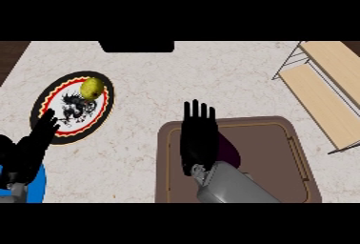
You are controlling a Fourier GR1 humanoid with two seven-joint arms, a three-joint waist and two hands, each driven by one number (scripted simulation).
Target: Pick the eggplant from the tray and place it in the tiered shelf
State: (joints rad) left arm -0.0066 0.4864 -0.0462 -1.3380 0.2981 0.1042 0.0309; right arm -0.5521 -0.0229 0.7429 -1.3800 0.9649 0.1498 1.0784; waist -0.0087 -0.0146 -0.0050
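A dark purple eggplant [229,150] lies on the brown tray [274,131] in the lower middle, mostly hidden beneath my right hand [197,140]. That hand hovers flat over the tray's left part with fingers straight and pointing away from me. The wooden tiered shelf [330,90] with black wire legs stands at the upper right, apart from the tray. At the lower left edge my left hand [32,147] rests open, fingers up, holding nothing.
A round plate [56,128] with a black, red and yellow rim sits at the left, with a yellow-green fruit [91,87] on its upper part. A black object [136,46] sits at the counter's far edge. A blue patch [36,188] shows at the lower left.
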